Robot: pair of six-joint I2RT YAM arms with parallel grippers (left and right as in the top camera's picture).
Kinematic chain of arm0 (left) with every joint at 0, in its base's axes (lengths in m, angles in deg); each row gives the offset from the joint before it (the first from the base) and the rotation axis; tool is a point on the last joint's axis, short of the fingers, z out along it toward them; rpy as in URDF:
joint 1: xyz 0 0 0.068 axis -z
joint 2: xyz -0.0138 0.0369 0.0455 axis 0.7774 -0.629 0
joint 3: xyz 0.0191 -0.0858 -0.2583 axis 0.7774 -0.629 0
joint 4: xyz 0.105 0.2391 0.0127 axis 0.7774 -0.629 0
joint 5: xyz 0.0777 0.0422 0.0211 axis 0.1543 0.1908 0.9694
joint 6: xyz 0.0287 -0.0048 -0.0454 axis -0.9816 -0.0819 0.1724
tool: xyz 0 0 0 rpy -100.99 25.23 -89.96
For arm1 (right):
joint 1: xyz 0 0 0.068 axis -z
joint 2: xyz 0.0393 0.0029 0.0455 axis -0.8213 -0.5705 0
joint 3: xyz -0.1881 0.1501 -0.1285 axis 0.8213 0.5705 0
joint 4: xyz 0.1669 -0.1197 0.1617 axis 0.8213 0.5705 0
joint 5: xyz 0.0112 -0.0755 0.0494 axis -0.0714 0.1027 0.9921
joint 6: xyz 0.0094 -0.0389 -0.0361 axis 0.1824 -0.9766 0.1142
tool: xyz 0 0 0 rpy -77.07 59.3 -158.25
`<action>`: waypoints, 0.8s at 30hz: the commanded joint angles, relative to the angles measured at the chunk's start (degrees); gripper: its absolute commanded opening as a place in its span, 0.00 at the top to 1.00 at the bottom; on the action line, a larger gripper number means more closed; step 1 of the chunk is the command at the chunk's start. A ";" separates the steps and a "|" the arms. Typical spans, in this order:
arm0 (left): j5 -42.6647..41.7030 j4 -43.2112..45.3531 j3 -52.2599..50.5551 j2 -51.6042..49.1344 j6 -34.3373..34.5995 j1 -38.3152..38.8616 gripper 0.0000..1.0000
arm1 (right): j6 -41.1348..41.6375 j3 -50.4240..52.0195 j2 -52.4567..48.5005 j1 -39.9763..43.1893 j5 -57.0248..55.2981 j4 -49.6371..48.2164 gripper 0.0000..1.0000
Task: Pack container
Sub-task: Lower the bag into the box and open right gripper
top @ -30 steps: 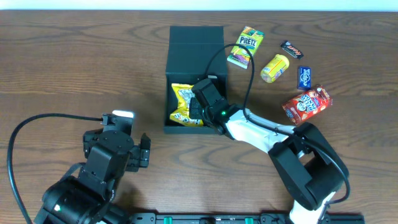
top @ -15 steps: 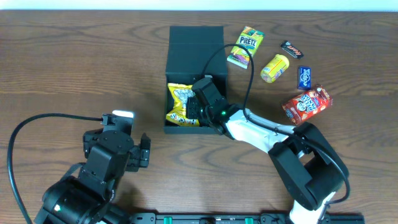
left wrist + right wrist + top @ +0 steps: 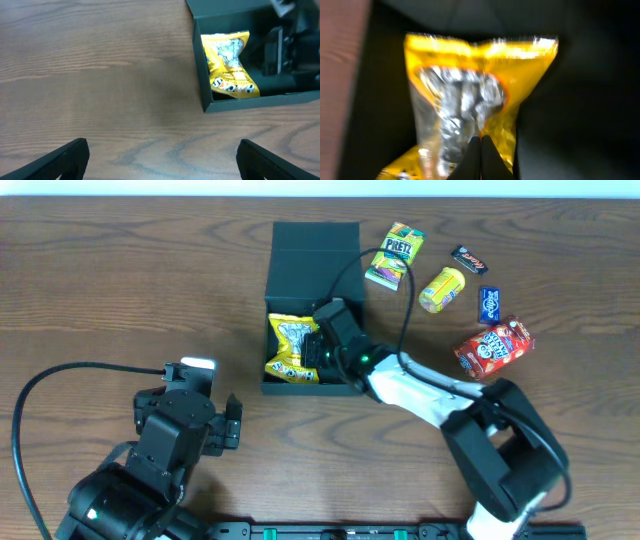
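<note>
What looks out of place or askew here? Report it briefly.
Only the yellow snack bag: it lies crumpled and tilted against the left wall of the container, pinched by the fingers of the right gripper. Nothing looks spilled or torn.

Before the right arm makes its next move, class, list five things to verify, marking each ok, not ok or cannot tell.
1. Yellow snack bag inside the container: ok.
2. Lid folded back, open: ok.
3. Right gripper shut at the bag; film actually pinched: cannot tell.
4. Left gripper open, apart from the container: ok.
5. All snacks packed: not ok; pretzel packet and red bag lie on the table.
</note>
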 commanded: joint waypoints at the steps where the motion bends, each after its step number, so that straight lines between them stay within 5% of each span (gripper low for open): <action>1: 0.02 -0.15 0.87 0.02 -0.37 -0.13 0.05 | -3.04 -0.55 5.53 0.66 0.31 -1.36 0.99; 24: 0.02 -0.15 0.87 0.02 -0.37 -0.13 0.05 | -8.52 -0.52 -4.72 -0.90 1.60 -1.75 0.99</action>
